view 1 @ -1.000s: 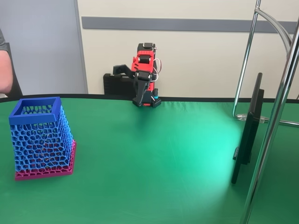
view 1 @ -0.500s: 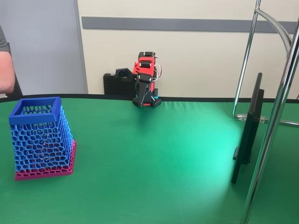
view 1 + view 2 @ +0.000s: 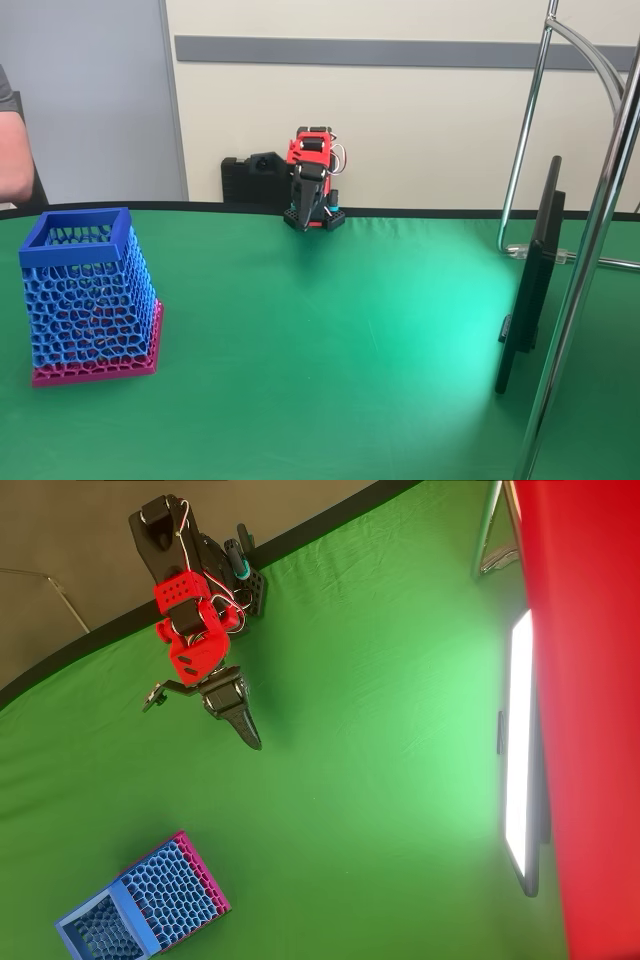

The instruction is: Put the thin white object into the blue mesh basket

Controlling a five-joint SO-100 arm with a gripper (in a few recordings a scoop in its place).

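The blue mesh basket [image 3: 88, 298] stands upright on its magenta base at the left of the green table, and shows at the lower left in the overhead view [image 3: 172, 892]. The thin white object is not to be seen on the cloth; whether it lies inside the basket cannot be told. The red and black arm is folded up at the table's far edge. Its gripper [image 3: 301, 220] points down close to the arm's base, fingers together and nothing between them. From above, the gripper [image 3: 253, 740] is a single black point aimed out over the cloth, well apart from the basket.
A flat black panel [image 3: 530, 290] stands on edge at the right, glowing white from above [image 3: 520, 750]. Chrome stand poles [image 3: 592, 250] rise beside it. A person's arm [image 3: 12, 150] shows at the left edge. A black box [image 3: 240, 180] sits behind the arm.
The arm has folded lower toward its base, and the gripper has swung down to hang near the table's far edge. The basket has not moved.
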